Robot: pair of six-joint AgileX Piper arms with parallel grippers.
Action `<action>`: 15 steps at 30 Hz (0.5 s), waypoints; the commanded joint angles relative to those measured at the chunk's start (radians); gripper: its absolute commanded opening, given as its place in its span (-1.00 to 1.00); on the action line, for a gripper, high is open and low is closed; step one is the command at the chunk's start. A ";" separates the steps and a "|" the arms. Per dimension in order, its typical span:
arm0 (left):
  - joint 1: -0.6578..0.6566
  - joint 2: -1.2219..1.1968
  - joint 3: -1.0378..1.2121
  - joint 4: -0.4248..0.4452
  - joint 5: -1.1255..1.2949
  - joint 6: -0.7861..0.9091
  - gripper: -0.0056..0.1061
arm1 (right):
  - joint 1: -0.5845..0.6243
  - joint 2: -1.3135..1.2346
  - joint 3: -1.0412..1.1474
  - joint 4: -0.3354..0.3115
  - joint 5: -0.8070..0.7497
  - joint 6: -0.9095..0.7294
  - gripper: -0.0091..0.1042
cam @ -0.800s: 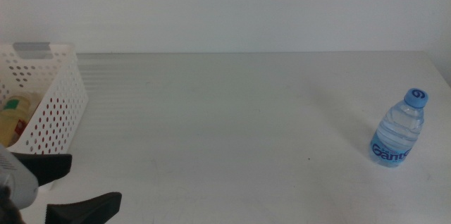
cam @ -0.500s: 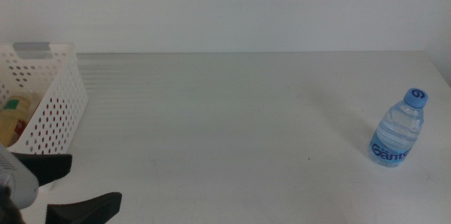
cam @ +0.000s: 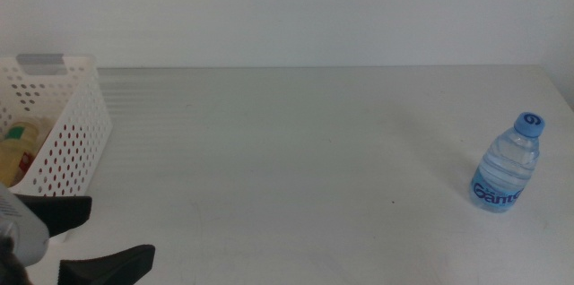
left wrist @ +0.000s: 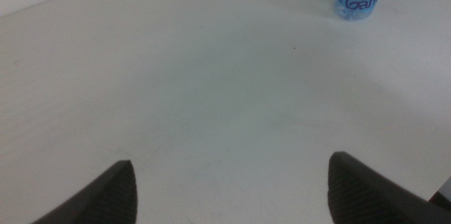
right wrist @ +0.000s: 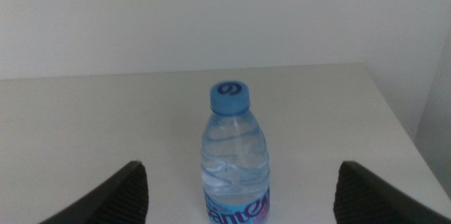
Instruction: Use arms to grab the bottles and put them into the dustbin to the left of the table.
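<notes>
- At the lower left corner of the middle view waits the left gripper (cam: 100,238), a white blocky housing with two black pointed fingers; the fingers are wide apart and hold nothing.
- Just above it, at the left edge of the frame, stands the white rectangular plastic dustbin (cam: 79,133) with rows of small holes in its walls. Inside lies a yellow-drink bottle (cam: 20,149) with a green-white label, only partly seen.
- The wide matte white desk (cam: 287,151) fills the middle of the frame.
- At the right side of the middle view, a little below the centre height, the small clear water bottle (cam: 508,175) with blue cap and blue label stands upright on the desk, well apart from the dustbin.
- The right gripper (right wrist: 239,189) does not show in the middle view. In its own wrist view the black fingers are spread wide, with the water bottle upright between them in the frame but beyond the tips, not touched.
- I judge the next step is to bring the right gripper forward and close on this bottle.
- Risks: the bottle is light and narrow, so a finger that meets it off-centre could tip it or push it toward the near desk edge at the right. A grip too high on the smooth body may slip during the long carry to the dustbin.
</notes>
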 commanded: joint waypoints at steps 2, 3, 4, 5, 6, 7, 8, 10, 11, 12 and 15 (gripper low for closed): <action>-0.004 0.005 -0.025 -0.001 -0.076 -0.013 0.65 | -0.005 0.037 0.034 -0.007 -0.184 -0.009 0.51; -0.004 0.005 -0.025 -0.001 -0.076 -0.013 0.65 | -0.005 0.044 0.053 -0.007 -0.221 -0.009 0.51; -0.004 0.005 -0.025 -0.001 -0.076 -0.013 0.65 | -0.005 0.052 0.074 -0.007 -0.264 -0.009 0.51; -0.004 0.005 -0.025 -0.001 -0.076 -0.013 0.65 | -0.005 0.059 0.092 -0.005 -0.299 -0.009 0.51; -0.004 0.005 -0.025 -0.001 -0.076 -0.013 0.65 | -0.005 0.064 0.107 -0.006 -0.323 -0.009 0.51; -0.004 0.005 -0.025 -0.001 -0.076 -0.013 0.65 | -0.005 0.073 0.120 -0.006 -0.352 -0.009 0.51; -0.004 0.005 -0.025 -0.001 -0.076 -0.013 0.65 | -0.005 0.082 0.131 -0.006 -0.377 -0.009 0.51; -0.004 0.005 -0.025 -0.001 -0.076 -0.013 0.65 | -0.005 0.102 0.141 -0.006 -0.408 -0.009 0.51; -0.004 0.005 -0.025 -0.001 -0.076 -0.013 0.65 | -0.005 0.116 0.141 -0.006 -0.412 -0.009 0.51; -0.004 0.005 -0.025 -0.001 -0.076 -0.013 0.65 | -0.005 0.128 0.141 -0.006 -0.418 -0.009 0.51; -0.004 0.005 -0.025 -0.001 -0.076 -0.013 0.65 | -0.005 0.179 0.141 -0.023 -0.434 -0.008 0.51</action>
